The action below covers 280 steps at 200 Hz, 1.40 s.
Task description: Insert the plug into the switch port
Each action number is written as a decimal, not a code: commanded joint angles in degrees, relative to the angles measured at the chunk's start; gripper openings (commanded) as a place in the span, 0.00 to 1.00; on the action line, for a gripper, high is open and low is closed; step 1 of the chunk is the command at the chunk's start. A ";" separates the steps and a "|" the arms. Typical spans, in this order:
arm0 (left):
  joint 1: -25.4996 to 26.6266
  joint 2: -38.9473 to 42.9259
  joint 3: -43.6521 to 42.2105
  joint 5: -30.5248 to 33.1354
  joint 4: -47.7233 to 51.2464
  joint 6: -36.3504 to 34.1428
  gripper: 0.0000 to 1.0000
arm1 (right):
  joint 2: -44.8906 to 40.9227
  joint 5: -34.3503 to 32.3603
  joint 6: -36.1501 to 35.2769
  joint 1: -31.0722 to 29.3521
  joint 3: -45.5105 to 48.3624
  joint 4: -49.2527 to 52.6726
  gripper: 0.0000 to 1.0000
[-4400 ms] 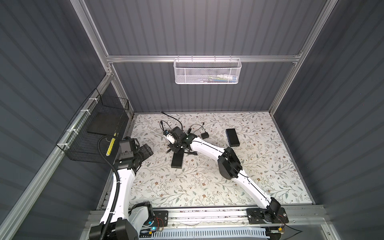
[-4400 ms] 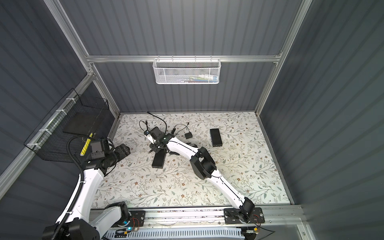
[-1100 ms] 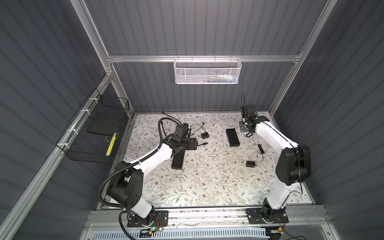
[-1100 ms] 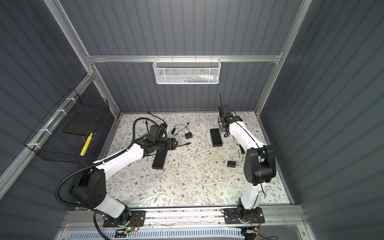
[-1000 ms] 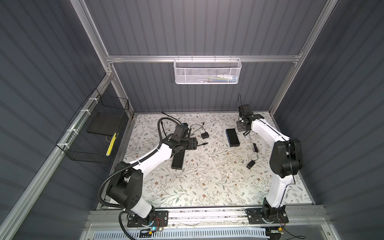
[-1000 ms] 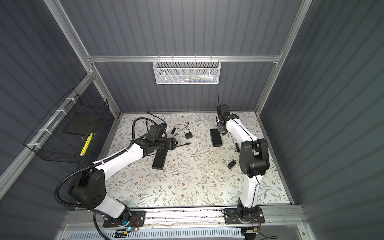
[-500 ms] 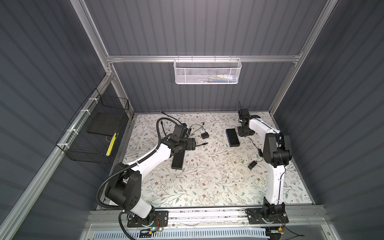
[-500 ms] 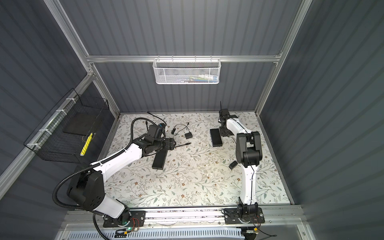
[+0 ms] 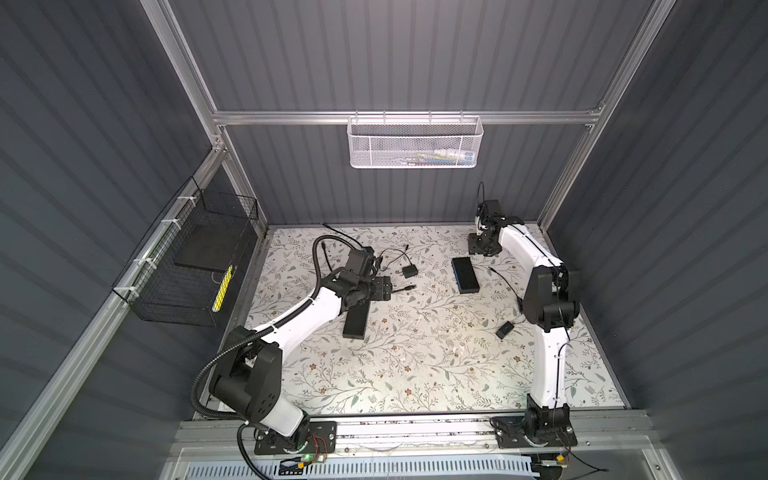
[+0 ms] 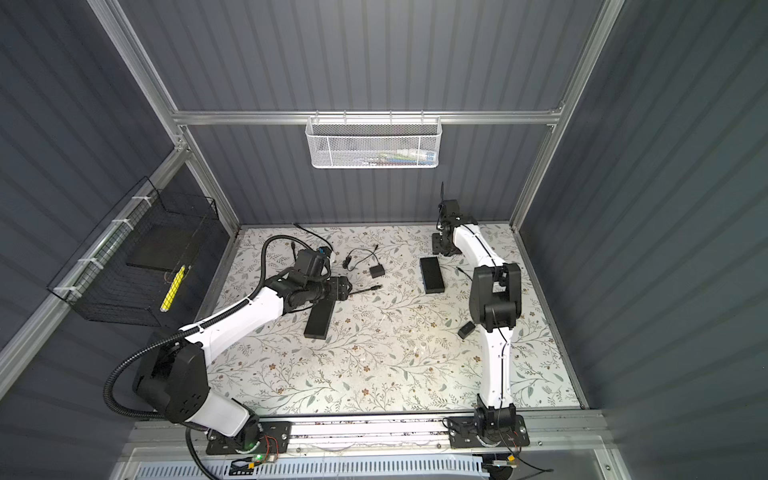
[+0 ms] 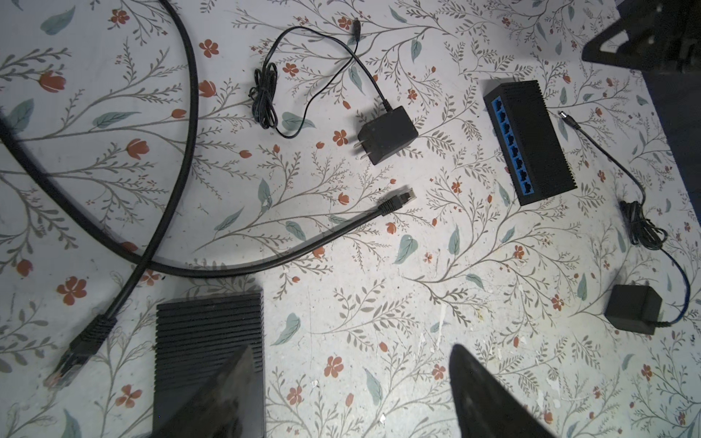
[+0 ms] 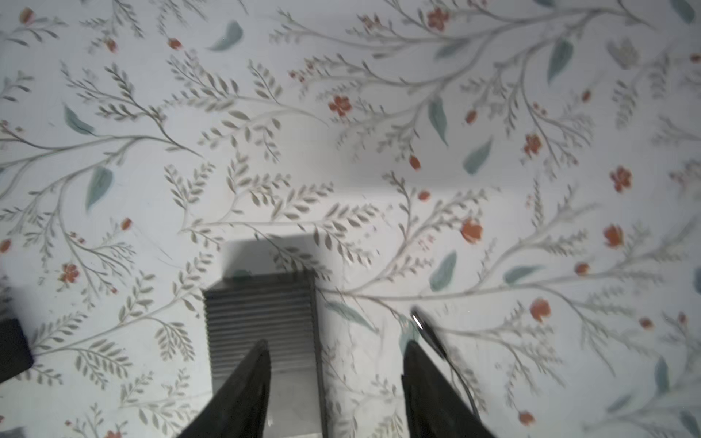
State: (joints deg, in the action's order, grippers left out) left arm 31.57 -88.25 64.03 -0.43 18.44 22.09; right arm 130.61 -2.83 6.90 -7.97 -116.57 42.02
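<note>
Right pincer (image 12: 335, 345): jaws well apart, gripping nothing; the ribbed end of the switch (image 12: 261, 314) shows below them. The barrel plug (image 12: 419, 318) lies loose on the desk (image 12: 341, 151), just beside one finger.

Left pincer (image 11: 352, 409): wide open, empty, above a long ribbed black box (image 11: 208, 341).

The left wrist view puts the plug close to the switch's plain rear side, opposite the blue ports (image 11: 512, 148). The tip is shiny metal. The lead (image 11: 622, 167) is thin and kinked, and runs to a matte black adapter (image 11: 633, 309).

Step in hand (judgement): regrasp the plug.
- Pinch the moulded sleeve behind the tip, not the limp lead.
- Keep its axis level and square to the rear wall.
- The jack is not visible, so locate it first.
- The switch looks like light plastic and may slide; brace it with the left pincer.
</note>
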 commanded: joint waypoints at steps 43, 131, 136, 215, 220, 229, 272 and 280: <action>-0.10 4.65 -1.47 -0.59 1.51 -1.60 0.82 | 0.98 5.13 -0.93 -1.92 2.69 4.13 0.79; -0.52 5.25 -2.87 -0.89 1.51 -2.82 0.83 | 0.17 -0.39 -1.97 -5.16 10.06 3.15 0.85; -0.57 5.31 -2.91 -0.89 1.49 -2.84 0.83 | 0.14 -0.81 -2.12 -5.36 10.13 3.06 0.85; -0.94 5.79 -3.95 -1.24 0.90 -2.90 0.83 | -2.56 -5.25 -5.08 -9.95 15.52 1.56 0.58; -0.91 6.03 -4.15 -1.18 0.98 -2.93 0.83 | -3.07 -5.40 -4.98 -10.28 16.24 1.38 0.55; -0.90 6.46 -4.22 -1.04 1.02 -2.93 0.83 | -4.42 -5.33 -4.80 -10.81 18.17 0.91 0.53; -0.90 6.22 -4.50 -0.79 0.92 -3.61 0.83 | -13.91 -4.26 -3.91 -16.36 31.17 -2.07 0.54; -0.90 5.62 -4.36 -1.02 0.69 -3.82 0.83 | -15.09 -3.85 -3.83 -17.47 33.43 -2.12 0.55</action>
State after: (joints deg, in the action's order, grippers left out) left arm 31.03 -82.89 60.23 -1.04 18.81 19.86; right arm 119.48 -7.33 2.57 -22.11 -88.01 39.90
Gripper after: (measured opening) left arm 0.829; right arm 0.672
